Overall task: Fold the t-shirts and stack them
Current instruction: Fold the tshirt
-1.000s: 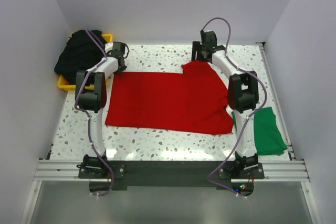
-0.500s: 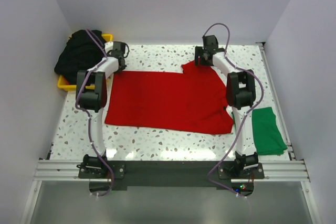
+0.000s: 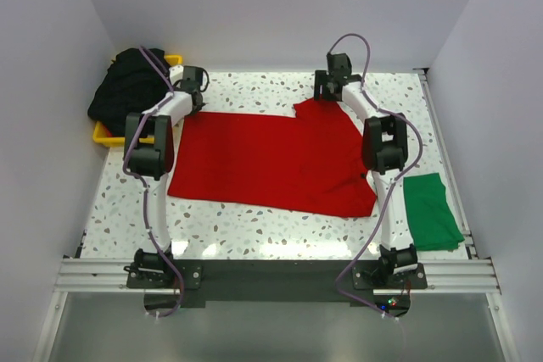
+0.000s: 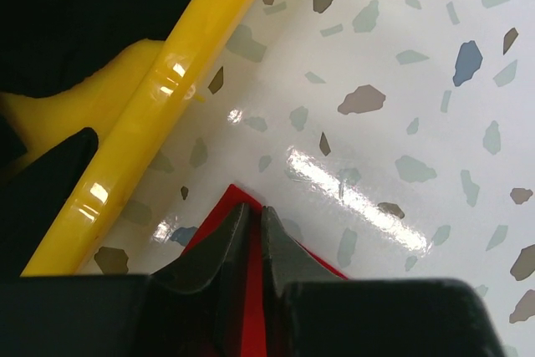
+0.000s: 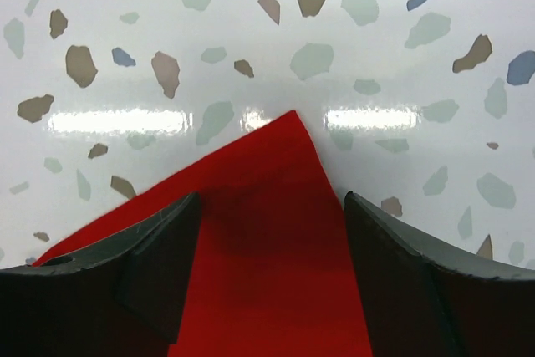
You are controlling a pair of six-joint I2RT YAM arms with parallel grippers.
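The bright red t-shirt (image 3: 271, 163) lies spread flat across the table. My left gripper (image 3: 193, 91) is at its far left corner. In the left wrist view the gripper (image 4: 255, 213) is shut on the red corner (image 4: 219, 216). My right gripper (image 3: 331, 91) is at the far right corner of the shirt. In the right wrist view it (image 5: 272, 198) is open, one finger on each side of the red corner (image 5: 276, 273), low over the cloth. A folded green t-shirt (image 3: 431, 209) lies at the right front. Black t-shirts (image 3: 127, 86) are heaped at the far left.
The black shirts fill a yellow bin (image 3: 103, 135) at the far left edge; its rim (image 4: 159, 114) is close beside my left gripper. White walls enclose the table. A metal rail (image 3: 441, 133) runs along the right edge.
My right arm's elbow has swung back and left, uncovering more of the green shirt. The red shirt's near edge has shifted slightly left. The left arm has hardly moved.
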